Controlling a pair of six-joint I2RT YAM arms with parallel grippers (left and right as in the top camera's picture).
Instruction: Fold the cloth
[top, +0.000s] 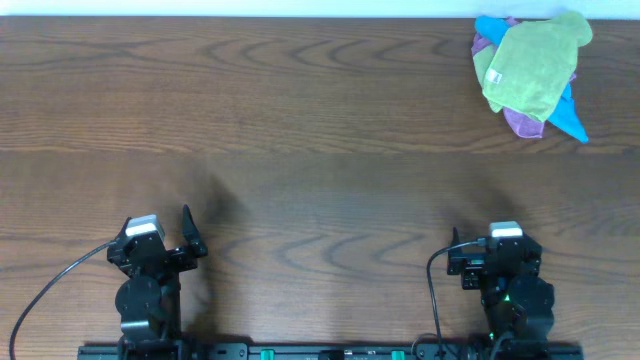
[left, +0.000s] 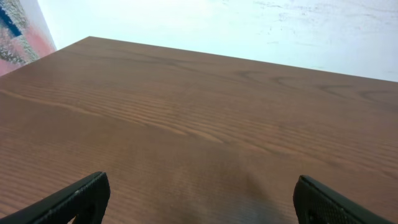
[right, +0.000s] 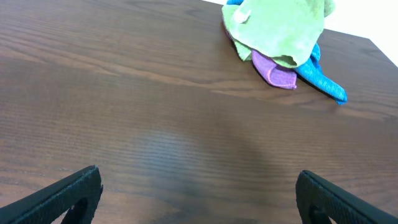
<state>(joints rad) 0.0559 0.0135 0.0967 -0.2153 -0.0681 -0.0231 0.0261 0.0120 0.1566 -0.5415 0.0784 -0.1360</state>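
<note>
Near edge first: both arms sit parked at the table's (top: 300, 120) near side, L and R. L gripper (left: 199, 191) has its jaws spread wide w/ nothing btwn them, only bare wood grain under it. R gripper (right: 198, 185) is the same, fingers far apart, nothing held, also over bare wood. Neither touches any fabric.

Mid-table is just wood.

Far right corner, well apart from both arms, on the R arm's side: a small heap of three rags. The cloth (top: 530, 62), lime green, lies on top, rumpled and not flat. Its long axis runs diagonally, near-left to far-right, w/ the narrower far end pointing at the back corner. White tag (top: 493, 78) shows on its left edge. The purple cloth (top: 522, 122) peeks out under its near edge, and the blue cloth (top: 572, 120) sticks out near-right in a point, touching both.
</note>
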